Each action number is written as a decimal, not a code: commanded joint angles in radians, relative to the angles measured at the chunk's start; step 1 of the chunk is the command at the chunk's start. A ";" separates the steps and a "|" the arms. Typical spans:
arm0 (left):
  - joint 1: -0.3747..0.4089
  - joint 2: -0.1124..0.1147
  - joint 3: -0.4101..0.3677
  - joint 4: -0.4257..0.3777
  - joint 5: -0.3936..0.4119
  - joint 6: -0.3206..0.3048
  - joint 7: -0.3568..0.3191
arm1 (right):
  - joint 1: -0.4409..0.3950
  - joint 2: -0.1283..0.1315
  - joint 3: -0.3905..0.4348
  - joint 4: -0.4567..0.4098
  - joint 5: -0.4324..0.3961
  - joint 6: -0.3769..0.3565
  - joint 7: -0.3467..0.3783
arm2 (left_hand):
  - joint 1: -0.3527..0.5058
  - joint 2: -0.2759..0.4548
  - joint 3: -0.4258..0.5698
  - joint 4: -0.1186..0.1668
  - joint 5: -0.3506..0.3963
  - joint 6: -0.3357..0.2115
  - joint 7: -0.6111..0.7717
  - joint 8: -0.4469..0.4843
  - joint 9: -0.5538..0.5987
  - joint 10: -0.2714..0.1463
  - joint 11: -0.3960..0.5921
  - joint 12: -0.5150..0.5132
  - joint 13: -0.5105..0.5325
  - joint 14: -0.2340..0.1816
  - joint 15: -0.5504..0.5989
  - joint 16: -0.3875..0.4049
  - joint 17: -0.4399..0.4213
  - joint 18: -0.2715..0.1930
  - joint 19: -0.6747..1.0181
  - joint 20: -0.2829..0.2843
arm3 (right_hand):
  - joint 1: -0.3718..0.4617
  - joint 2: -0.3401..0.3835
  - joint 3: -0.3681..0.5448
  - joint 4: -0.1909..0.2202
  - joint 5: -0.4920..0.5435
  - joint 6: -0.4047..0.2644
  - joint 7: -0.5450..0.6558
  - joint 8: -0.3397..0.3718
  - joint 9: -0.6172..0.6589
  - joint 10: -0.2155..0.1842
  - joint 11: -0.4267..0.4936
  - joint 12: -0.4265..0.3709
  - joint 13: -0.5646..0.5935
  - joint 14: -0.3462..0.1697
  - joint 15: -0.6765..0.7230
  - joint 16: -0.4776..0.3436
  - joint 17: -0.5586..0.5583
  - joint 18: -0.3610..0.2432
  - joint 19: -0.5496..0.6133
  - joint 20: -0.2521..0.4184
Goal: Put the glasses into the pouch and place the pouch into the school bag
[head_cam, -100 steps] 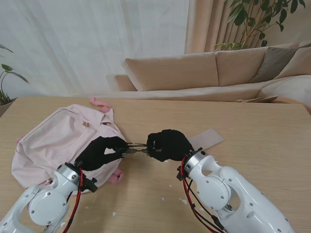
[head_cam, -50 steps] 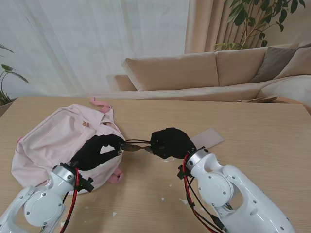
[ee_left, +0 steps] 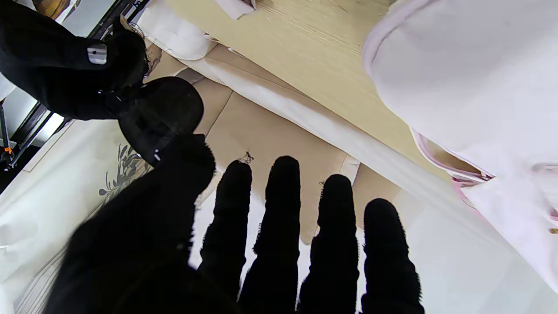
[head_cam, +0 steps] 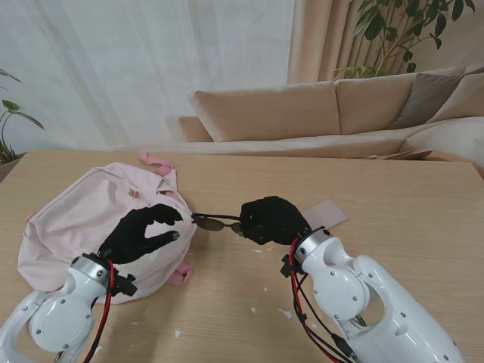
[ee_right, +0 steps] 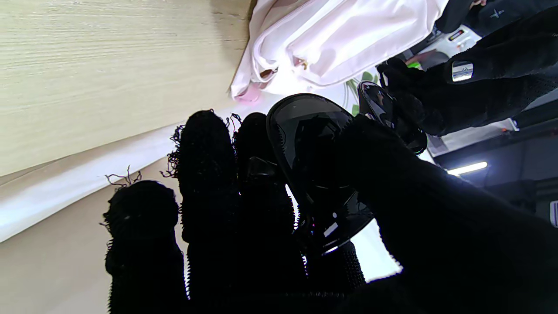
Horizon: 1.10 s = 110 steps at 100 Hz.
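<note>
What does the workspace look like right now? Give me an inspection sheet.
Surface: wooden table, a few small white specks near me.
Job's things: glasses in the air, held by the right hand; pink bag lying flat on the left; beige pouch flat, partly hidden behind the right hand.
Clutter: nothing seen beyond the specks.
Hands: right hand shut on the glasses; left hand open over the bag, fingers spread, off the glasses.
Cables: red and black cables along both wrists, clear of the job's things.
Surroundings: sofa, curtains, plants beyond the table.
</note>
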 commanded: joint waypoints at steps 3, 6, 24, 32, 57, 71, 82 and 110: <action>0.011 -0.005 -0.007 -0.009 0.004 0.007 -0.010 | -0.008 0.000 0.000 -0.005 0.001 0.000 0.019 | -0.057 -0.004 0.051 0.018 -0.079 0.013 -0.041 0.012 -0.078 -0.015 -0.013 -0.016 -0.053 -0.032 -0.025 -0.011 -0.022 -0.035 -0.015 0.018 | 0.047 0.022 0.084 0.005 0.040 -0.052 0.045 0.015 0.048 0.000 0.025 0.011 0.022 -0.023 0.027 0.015 0.006 0.018 0.038 -0.008; 0.012 -0.005 -0.009 -0.010 0.005 0.006 -0.009 | -0.008 0.001 0.000 -0.005 0.001 -0.001 0.019 | -0.074 -0.012 0.065 0.017 -0.108 0.017 -0.066 0.002 -0.113 -0.020 -0.034 -0.030 -0.073 -0.040 -0.052 -0.023 -0.027 -0.039 -0.030 0.016 | 0.047 0.022 0.084 0.005 0.039 -0.052 0.044 0.015 0.048 0.000 0.025 0.011 0.022 -0.023 0.028 0.015 0.006 0.018 0.038 -0.008; 0.002 0.001 -0.010 -0.011 0.033 -0.033 -0.021 | -0.004 0.005 -0.008 -0.002 -0.013 -0.018 0.033 | -0.158 -0.086 0.108 0.005 -0.306 0.008 -0.230 -0.112 -0.338 -0.076 -0.200 -0.181 -0.189 -0.094 -0.300 -0.177 -0.065 -0.065 -0.251 -0.032 | 0.046 0.024 0.082 0.005 0.040 -0.055 0.043 0.016 0.046 -0.003 0.023 0.012 0.017 -0.024 0.027 0.016 0.002 0.015 0.038 -0.008; -0.005 0.002 -0.001 -0.015 0.047 -0.049 -0.019 | 0.002 0.007 -0.019 0.003 -0.025 -0.023 0.036 | -0.187 -0.107 0.121 0.000 -0.318 0.009 -0.244 -0.125 -0.351 -0.084 -0.218 -0.202 -0.189 -0.095 -0.334 -0.194 -0.061 -0.062 -0.300 -0.033 | 0.046 0.025 0.081 0.005 0.039 -0.055 0.042 0.016 0.046 -0.003 0.023 0.013 0.016 -0.025 0.030 0.018 0.001 0.012 0.040 -0.008; -0.040 0.018 0.063 -0.033 0.080 -0.023 -0.083 | 0.043 0.009 -0.073 0.038 -0.045 -0.040 0.039 | -0.205 -0.123 0.137 -0.004 -0.311 0.008 -0.251 -0.131 -0.322 -0.084 -0.215 -0.207 -0.146 -0.080 -0.332 -0.186 -0.038 -0.051 -0.314 -0.022 | 0.043 0.028 0.079 0.004 0.038 -0.057 0.041 0.018 0.044 -0.006 0.024 0.015 0.016 -0.028 0.032 0.020 0.003 0.006 0.041 -0.007; -0.062 0.025 0.103 -0.033 0.115 0.011 -0.105 | 0.061 0.008 -0.098 0.049 -0.045 -0.042 0.033 | -0.182 -0.124 0.155 -0.002 -0.300 0.024 -0.251 -0.132 -0.312 -0.085 -0.211 -0.207 -0.135 -0.079 -0.324 -0.177 -0.020 -0.047 -0.305 -0.005 | 0.042 0.029 0.078 0.004 0.038 -0.059 0.041 0.019 0.043 -0.007 0.025 0.016 0.015 -0.028 0.032 0.020 0.003 0.005 0.042 -0.007; -0.073 0.026 0.123 -0.030 0.142 0.037 -0.105 | 0.067 0.007 -0.107 0.051 -0.048 -0.048 0.030 | -0.117 -0.106 0.176 0.003 -0.254 0.046 -0.227 -0.123 -0.266 -0.073 -0.184 -0.197 -0.099 -0.070 -0.284 -0.153 0.003 -0.042 -0.248 0.034 | 0.042 0.031 0.077 0.004 0.037 -0.059 0.040 0.019 0.043 -0.008 0.025 0.016 0.015 -0.029 0.032 0.020 0.003 0.004 0.042 -0.007; -0.070 0.019 0.137 -0.028 0.103 0.064 -0.085 | 0.074 0.006 -0.115 0.059 -0.048 -0.048 0.026 | 0.125 0.002 0.049 -0.007 -0.031 0.108 -0.047 -0.057 0.017 -0.009 -0.047 -0.087 0.092 -0.007 -0.068 -0.078 0.090 0.014 0.032 0.031 | 0.041 0.032 0.075 0.004 0.036 -0.060 0.039 0.020 0.039 -0.008 0.025 0.016 0.013 -0.030 0.032 0.021 0.001 0.003 0.041 -0.008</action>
